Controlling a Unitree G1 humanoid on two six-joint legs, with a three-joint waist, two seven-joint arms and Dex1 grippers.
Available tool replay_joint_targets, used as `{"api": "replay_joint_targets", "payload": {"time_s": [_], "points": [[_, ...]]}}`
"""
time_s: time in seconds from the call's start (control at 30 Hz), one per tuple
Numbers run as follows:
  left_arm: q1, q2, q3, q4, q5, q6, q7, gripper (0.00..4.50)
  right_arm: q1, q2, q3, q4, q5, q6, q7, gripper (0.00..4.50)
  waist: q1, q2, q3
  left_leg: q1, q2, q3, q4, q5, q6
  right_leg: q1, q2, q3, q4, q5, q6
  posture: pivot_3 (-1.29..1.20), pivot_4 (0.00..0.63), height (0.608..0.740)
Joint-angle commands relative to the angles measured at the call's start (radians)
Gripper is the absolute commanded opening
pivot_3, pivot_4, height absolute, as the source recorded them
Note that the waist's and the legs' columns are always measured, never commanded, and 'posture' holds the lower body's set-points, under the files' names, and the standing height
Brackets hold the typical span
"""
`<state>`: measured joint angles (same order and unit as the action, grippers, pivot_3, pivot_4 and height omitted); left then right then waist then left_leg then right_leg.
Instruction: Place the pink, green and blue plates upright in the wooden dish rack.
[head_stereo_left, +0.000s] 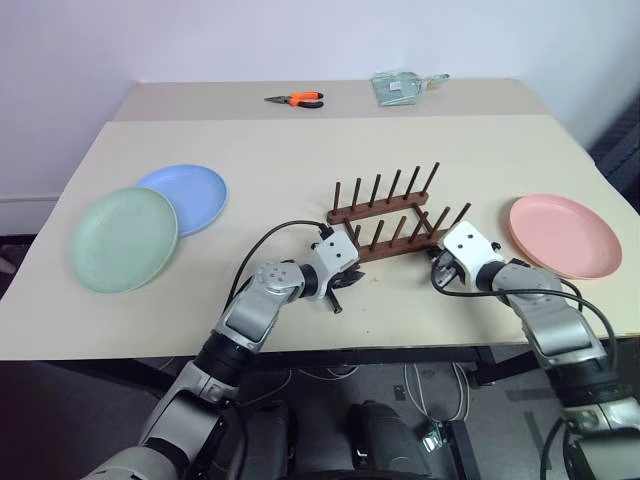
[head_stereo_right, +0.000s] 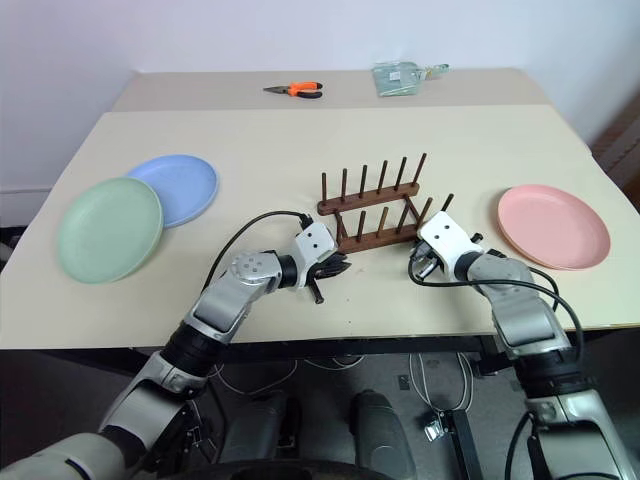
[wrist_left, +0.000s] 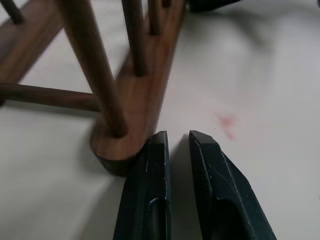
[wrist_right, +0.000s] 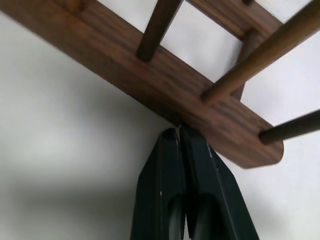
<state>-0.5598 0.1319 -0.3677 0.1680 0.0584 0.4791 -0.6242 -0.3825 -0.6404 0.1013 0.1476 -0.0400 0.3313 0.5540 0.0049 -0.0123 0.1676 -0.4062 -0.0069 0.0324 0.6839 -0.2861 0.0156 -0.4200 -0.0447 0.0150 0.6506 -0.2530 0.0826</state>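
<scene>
The wooden dish rack (head_stereo_left: 385, 215) stands empty in the middle of the table. The pink plate (head_stereo_left: 565, 235) lies flat to its right. At the far left the green plate (head_stereo_left: 123, 238) lies flat, overlapping the rim of the blue plate (head_stereo_left: 190, 195) behind it. My left gripper (wrist_left: 177, 137) is low at the left end of the rack's near rail (wrist_left: 132, 110), with one finger against the rail end and only a narrow empty gap between the fingers. My right gripper (wrist_right: 179, 131) is shut on nothing, its tips touching the near rail (wrist_right: 165, 90) close to its right end.
Orange-handled pliers (head_stereo_left: 296, 99) and a greenish packet (head_stereo_left: 400, 87) lie on the second table at the back. The table's front edge runs just below both grippers. Bare tabletop lies between the rack and the plates on either side.
</scene>
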Motion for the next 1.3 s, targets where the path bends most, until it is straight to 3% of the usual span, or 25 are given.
{"api": "replay_joint_targets", "payload": {"time_s": [0.03,0.33,0.53,0.6,0.7,0.87,1.1,1.2,1.3], "points": [[-0.020,0.008,0.037,0.086,0.030,-0.012,0.077,0.68,-0.051,0.021,0.008,0.079,-0.040,-0.052,-0.032,0.06,-0.001,0.000,0.000,0.000,0.000,0.000,0.000,0.000,0.000,0.000,0.000,0.000,0.000,0.000,0.000,0.00,0.150,0.740],[-0.062,0.033,0.055,0.217,0.035,-0.083,0.135,0.68,-0.108,0.048,0.006,0.173,-0.068,-0.127,-0.047,0.06,-0.005,0.000,0.000,0.001,0.000,0.000,0.000,0.000,0.000,0.000,0.000,0.000,0.000,0.000,0.000,0.00,0.150,0.740],[-0.056,0.038,0.053,0.217,0.024,-0.107,0.135,0.68,-0.045,0.020,-0.018,0.083,-0.067,-0.124,-0.035,0.06,-0.016,0.000,0.000,0.001,0.000,0.000,-0.001,0.000,0.000,0.000,-0.001,0.000,0.000,0.000,0.000,0.00,0.150,0.740],[-0.039,0.045,0.060,0.179,0.023,-0.111,0.145,0.68,-0.001,-0.029,-0.078,-0.002,-0.020,-0.089,0.010,0.06,-0.015,0.001,-0.001,0.001,0.000,0.000,-0.001,0.000,0.000,0.000,-0.001,0.000,0.000,0.000,0.000,0.00,0.150,0.740],[-0.029,0.051,0.095,0.156,0.008,-0.082,0.169,0.68,0.047,-0.089,-0.151,-0.084,0.012,-0.044,0.034,1.39,-0.016,0.001,-0.001,0.000,0.000,0.000,-0.001,0.000,0.000,0.000,-0.002,0.000,0.000,0.000,0.000,0.00,0.150,0.740],[0.050,0.119,0.072,-0.047,-0.038,-0.124,0.033,0.68,0.121,-0.214,-0.236,-0.055,-0.027,-0.032,0.019,3.77,-0.019,0.001,-0.001,0.000,0.001,0.000,-0.003,0.000,0.000,-0.001,-0.001,0.001,0.000,0.000,0.000,0.00,0.150,0.740],[0.079,0.170,0.054,-0.255,-0.125,-0.130,-0.131,0.68,0.055,-0.245,-0.176,0.203,-0.114,-0.095,-0.038,3.77,-0.016,0.002,-0.001,-0.001,0.001,0.001,-0.002,0.000,-0.001,-0.001,-0.003,0.001,-0.001,0.000,-0.001,0.00,0.150,0.740],[0.082,0.173,0.064,-0.332,-0.179,-0.104,-0.179,0.68,0.018,-0.249,-0.145,0.310,-0.146,-0.139,-0.065,3.00,-0.016,0.002,-0.001,-0.001,0.001,0.001,-0.002,0.000,-0.001,-0.001,-0.003,0.001,-0.001,0.000,-0.001,0.00,0.150,0.740],[0.086,0.178,0.079,-0.367,-0.209,-0.079,-0.191,0.68,0.000,-0.243,-0.149,0.340,-0.136,-0.164,-0.068,1.55,-0.013,0.002,-0.001,-0.001,0.001,0.001,-0.002,0.000,-0.001,-0.001,-0.003,0.001,-0.001,0.000,-0.001,0.00,0.150,0.740]]}}
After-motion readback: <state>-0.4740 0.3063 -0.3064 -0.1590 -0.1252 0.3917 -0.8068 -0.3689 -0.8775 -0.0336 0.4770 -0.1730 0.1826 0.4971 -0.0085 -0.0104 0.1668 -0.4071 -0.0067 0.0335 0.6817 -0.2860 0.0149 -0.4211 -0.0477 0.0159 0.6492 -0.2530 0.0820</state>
